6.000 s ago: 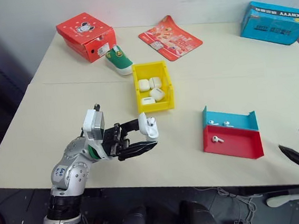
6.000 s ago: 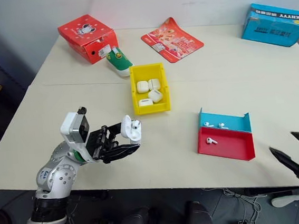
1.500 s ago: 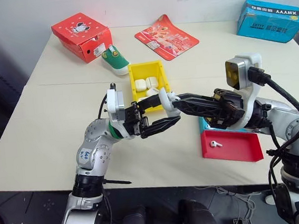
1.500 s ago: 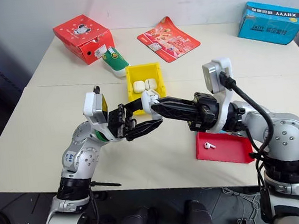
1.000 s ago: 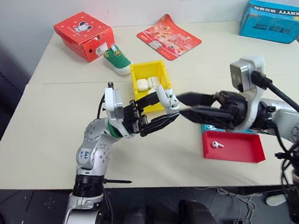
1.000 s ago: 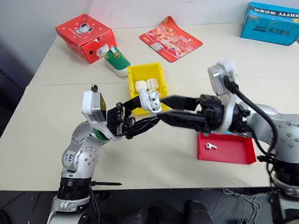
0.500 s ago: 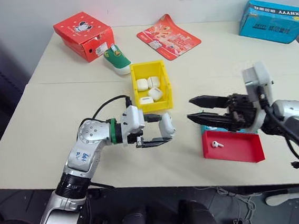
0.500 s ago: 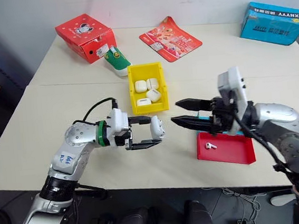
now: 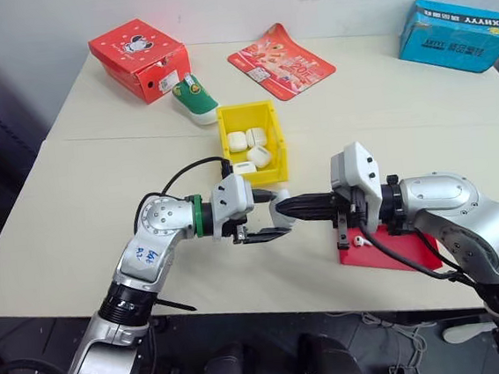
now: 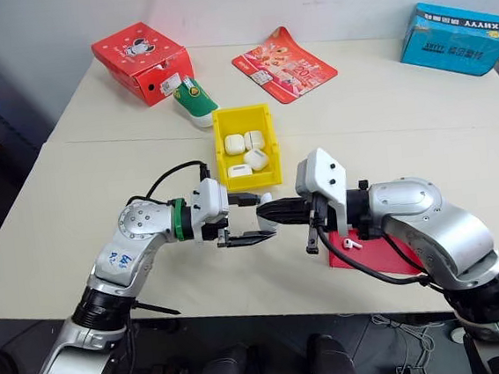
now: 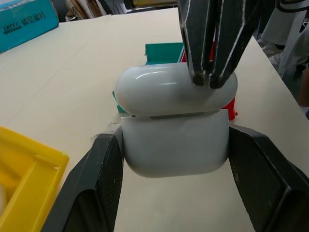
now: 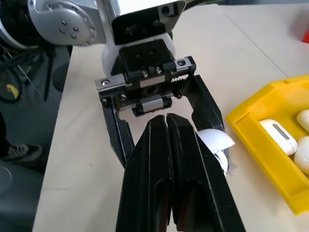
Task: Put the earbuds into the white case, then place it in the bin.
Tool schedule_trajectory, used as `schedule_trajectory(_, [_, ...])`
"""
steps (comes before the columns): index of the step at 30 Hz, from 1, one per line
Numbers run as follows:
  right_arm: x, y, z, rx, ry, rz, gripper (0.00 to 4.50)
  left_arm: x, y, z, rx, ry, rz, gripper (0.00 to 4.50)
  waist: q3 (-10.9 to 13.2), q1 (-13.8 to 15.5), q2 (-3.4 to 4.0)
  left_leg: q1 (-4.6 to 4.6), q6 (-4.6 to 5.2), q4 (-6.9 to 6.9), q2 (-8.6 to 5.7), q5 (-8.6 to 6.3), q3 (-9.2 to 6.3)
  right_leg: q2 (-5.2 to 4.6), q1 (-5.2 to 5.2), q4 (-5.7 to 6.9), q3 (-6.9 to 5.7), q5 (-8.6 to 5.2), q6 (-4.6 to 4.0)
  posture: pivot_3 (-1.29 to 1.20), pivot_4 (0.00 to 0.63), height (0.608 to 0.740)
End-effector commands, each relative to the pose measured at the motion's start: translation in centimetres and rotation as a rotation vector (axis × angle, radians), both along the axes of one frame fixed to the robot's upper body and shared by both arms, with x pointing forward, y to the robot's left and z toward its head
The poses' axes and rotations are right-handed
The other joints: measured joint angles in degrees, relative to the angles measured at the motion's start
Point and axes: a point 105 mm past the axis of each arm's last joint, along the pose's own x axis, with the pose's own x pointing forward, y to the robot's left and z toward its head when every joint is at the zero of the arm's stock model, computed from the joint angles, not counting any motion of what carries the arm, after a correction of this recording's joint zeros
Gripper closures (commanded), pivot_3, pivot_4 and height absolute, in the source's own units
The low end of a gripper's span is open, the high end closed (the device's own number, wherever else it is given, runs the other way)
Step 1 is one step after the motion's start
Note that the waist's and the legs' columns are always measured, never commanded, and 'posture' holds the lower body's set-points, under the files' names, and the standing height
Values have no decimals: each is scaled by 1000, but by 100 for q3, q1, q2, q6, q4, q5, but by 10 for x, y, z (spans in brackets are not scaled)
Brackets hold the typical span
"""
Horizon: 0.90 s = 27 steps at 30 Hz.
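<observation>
Risk number one, I'd say, is the lid: the left end effector point(image 9: 269, 220) is clenched on the body of the white case point(image 11: 175, 126) from both sides, holding it up off the desk point(image 9: 98, 175) just in front of the bin point(image 9: 277, 142), and the right end effector point(image 12: 167, 126) has its two fingers pinched together with the tips resting on the case's lid. If those tips push off-centre, the glossy case could twist or pop out of the grip and drop on the desk, and if the lid isn't seated, pressing it could jam it on an earbud. The left wrist view shows a thin seam between lid and body, so it looks nearly shut, but I can't tell if it's latched. One of the earbuds point(image 10: 351, 243) sits in the red-and-blue tray point(image 9: 420, 255), so maybe the case isn't fully loaded; what's inside it is hidden with the lid down. The right arm covers most of the tray, so I can't say whether more buds are in there. The bin already holds several white cases, and its near wall is mostly in plain view.
</observation>
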Motion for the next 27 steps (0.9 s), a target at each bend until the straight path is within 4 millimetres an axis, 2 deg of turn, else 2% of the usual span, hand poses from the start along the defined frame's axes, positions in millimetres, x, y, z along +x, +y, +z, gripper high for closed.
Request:
schedule_trajectory(1, [2, -16, -1, -77, -17, -56, 4460, -6, -1, 17, -47, -51, -21, 1700, 0, 6, 0, 0, 0, 0, -1, 0, -1, -1, 2, -1, -1, 0, 0, 0, 150, 740])
schedule_trajectory(5, [1, -35, 3, -32, 0, -110, 4460, -5, 2, 20, -54, -56, -12, 1700, 0, -2, -1, -2, 0, 1, -2, 0, -10, -2, 8, -8, -9, 0, 0, 0, 150, 740])
schedule_trajectory(10, [-10, -64, 19, 264, 12, -228, 4460, -12, 16, 21, -92, -10, 2, 1700, 1, 0, -1, -1, -2, -1, 2, 1, -12, 2, 11, -4, -13, 0, 0, 0, 150, 740])
schedule_trajectory(12, [-16, -81, 21, 304, -47, -283, 4308, -12, 27, 24, -119, 13, 41, 1700, 0, -2, -1, -1, -2, -1, 2, 1, -13, 4, 12, -4, -14, 0, 0, 0, 150, 740])
schedule_trajectory(14, [-21, -99, 19, 282, -162, -347, 3898, -6, 41, 25, -118, 15, 111, 1700, 0, 8, -1, -1, -1, 0, 0, 3, -13, 3, 14, -4, -13, 1, 1, 0, 150, 740])
schedule_trajectory(17, [-23, -143, 22, 307, -344, -560, 2903, 18, 73, 18, -58, 32, 299, 1700, 0, 8, -1, 3, -2, 0, -1, 4, -9, 11, 14, -2, -11, 2, 5, 0, 150, 740])
schedule_trajectory(19, [-33, -162, 17, 264, -408, -645, 2245, 33, 81, 38, -150, 25, 337, 1700, 0, 38, -1, 7, -1, -1, -3, 7, 1, 21, 11, 2, -14, 5, 13, 0, 150, 740])
schedule_trajectory(21, [-40, -169, 12, 226, -443, -684, 1527, 49, 81, 52, -207, 11, 370, 1700, 2, 68, -3, 6, 3, -1, -10, 9, -2, 23, 9, 14, -14, 6, 14, 0, 150, 740])
schedule_trajectory(22, [-42, -170, 10, 225, -440, -687, 1160, 54, 80, 55, -216, 12, 376, 1700, 1, 68, -5, 5, 5, -1, -12, 11, -3, 21, 10, 15, -11, 8, 19, 0, 150, 740])
schedule_trajectory(24, [-50, -166, 4, 208, -439, -664, 394, 76, 70, 62, -219, -6, 420, 1700, 0, 68, -4, 9, 6, 0, -13, 11, 6, 20, 10, 13, -4, 13, 27, 0, 150, 740])
schedule_trajectory(25, [-52, -165, 3, 213, -442, -663, 126, 84, 66, 65, -220, -15, 435, 1700, 0, 75, -6, 13, 9, -1, -16, 12, 7, 19, 11, 18, -2, 14, 28, 0, 150, 740])
schedule_trajectory(27, [-54, -169, 1, 248, -445, -715, 56, 102, 52, 71, -231, -18, 452, 1700, 0, 69, -6, 14, 9, 0, -17, 13, 12, 23, 9, 19, -4, 14, 28, 0, 150, 740])
